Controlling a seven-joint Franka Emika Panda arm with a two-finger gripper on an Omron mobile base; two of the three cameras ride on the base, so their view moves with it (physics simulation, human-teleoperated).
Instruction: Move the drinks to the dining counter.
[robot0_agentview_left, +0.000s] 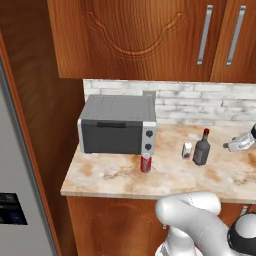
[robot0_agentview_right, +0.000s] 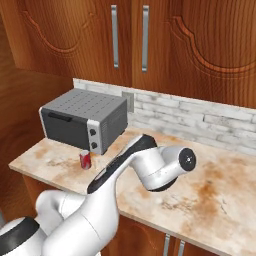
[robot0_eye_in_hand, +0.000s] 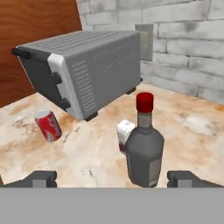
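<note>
- Your tool (robot0_eye_in_hand: 112, 178) is wide open, nothing held, with the bottle (robot0_eye_in_hand: 144, 151) ahead of its tips.
- Carton (robot0_eye_in_hand: 125, 136) sits just behind the bottle, touching or nearly so.
- Can (robot0_agentview_left: 146, 162) stands near the worktop (robot0_agentview_left: 115, 177) front edge, just before the oven (robot0_agentview_left: 118, 124).
- Oven sits at the back left corner.

Even, shadowless rendered light, no glare; all views slightly soft and coarse, without edge distortion.
</note>
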